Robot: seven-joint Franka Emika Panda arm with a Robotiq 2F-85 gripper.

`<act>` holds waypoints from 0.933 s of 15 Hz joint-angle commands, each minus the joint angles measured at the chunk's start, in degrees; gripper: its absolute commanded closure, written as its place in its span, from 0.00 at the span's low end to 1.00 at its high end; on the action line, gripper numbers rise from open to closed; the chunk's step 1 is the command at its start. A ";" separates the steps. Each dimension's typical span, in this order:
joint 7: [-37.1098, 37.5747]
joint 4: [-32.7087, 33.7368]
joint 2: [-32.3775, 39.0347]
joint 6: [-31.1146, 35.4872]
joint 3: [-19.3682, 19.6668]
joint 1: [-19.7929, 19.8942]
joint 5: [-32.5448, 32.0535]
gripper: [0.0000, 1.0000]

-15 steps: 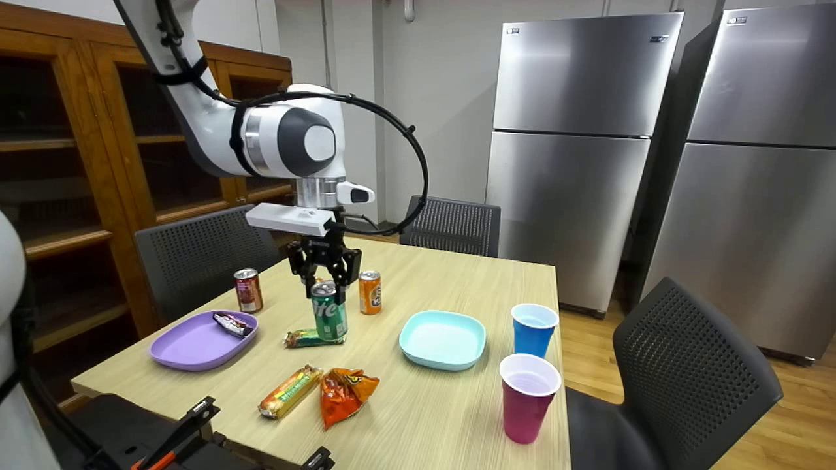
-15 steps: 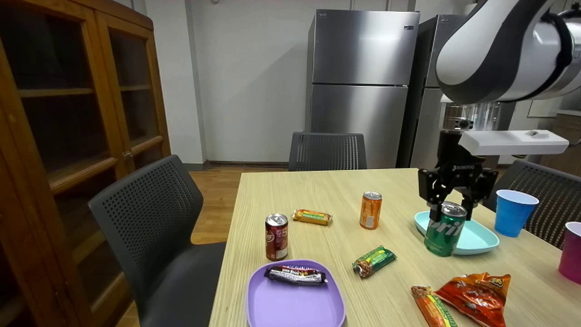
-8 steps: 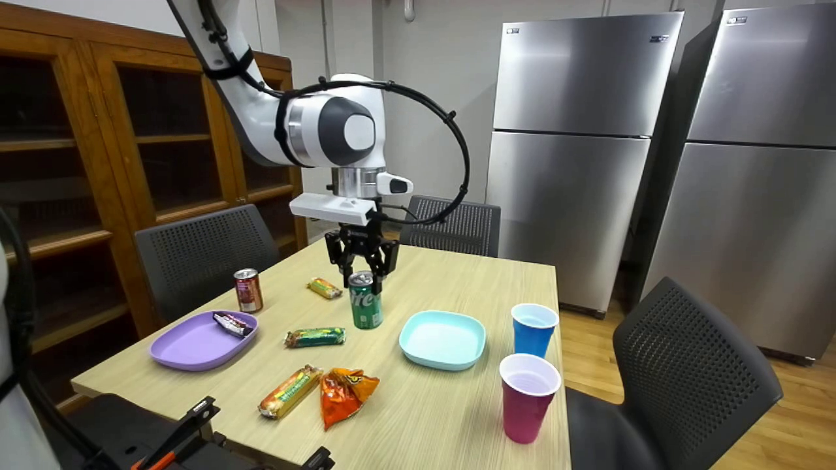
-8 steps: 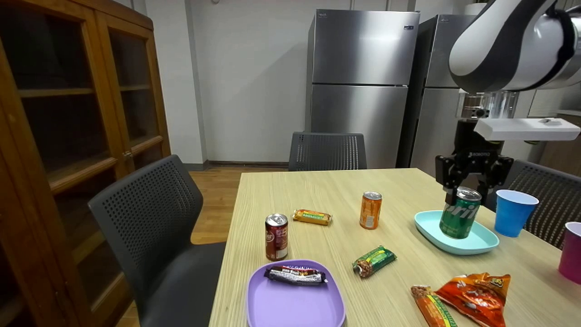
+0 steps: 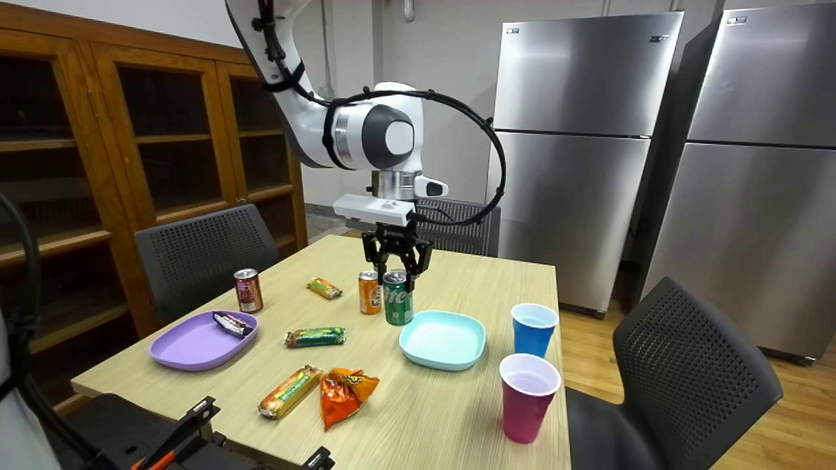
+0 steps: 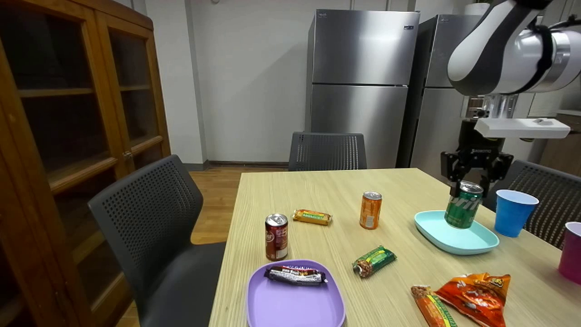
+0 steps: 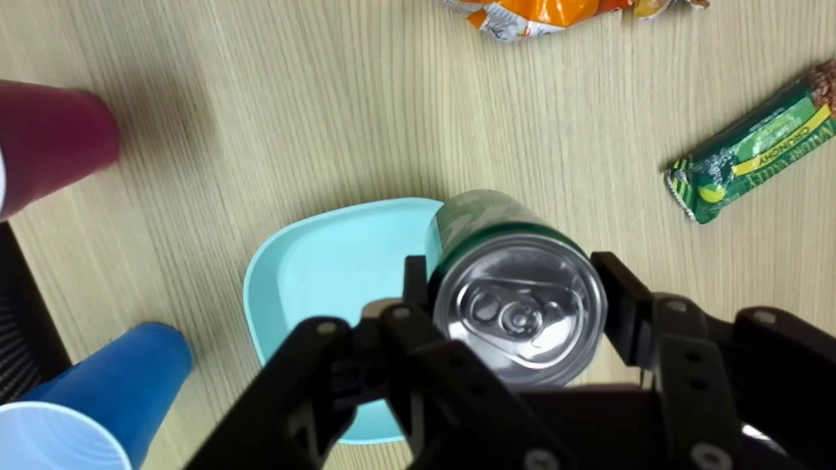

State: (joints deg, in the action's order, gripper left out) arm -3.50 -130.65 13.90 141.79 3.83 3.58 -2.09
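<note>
One green can (image 5: 398, 303), near-upright: gripper (image 6: 470, 188) jaws pinch its sides near the lid, presumably to leave the base free. In wrist view it overlaps the turquoise tray (image 7: 333, 267); clearance hard to judge. Blue cup (image 7: 124, 385) beyond.

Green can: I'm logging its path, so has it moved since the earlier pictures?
Yes: in an exterior view, the green can went from left of the orange can to its right.

Arm (image 5: 360, 134) bent, hand (image 5: 395, 281) pointing down, gripping
</note>
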 commanded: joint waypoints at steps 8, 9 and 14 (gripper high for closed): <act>-4.27 18.18 12.98 -7.60 -0.20 5.75 6.15 0.62; -4.00 19.44 13.95 -8.16 -0.06 6.09 6.12 0.62; -3.36 25.04 18.86 -10.17 0.52 7.79 6.26 0.62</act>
State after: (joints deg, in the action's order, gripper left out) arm -6.49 -110.75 29.75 135.04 4.44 10.10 3.00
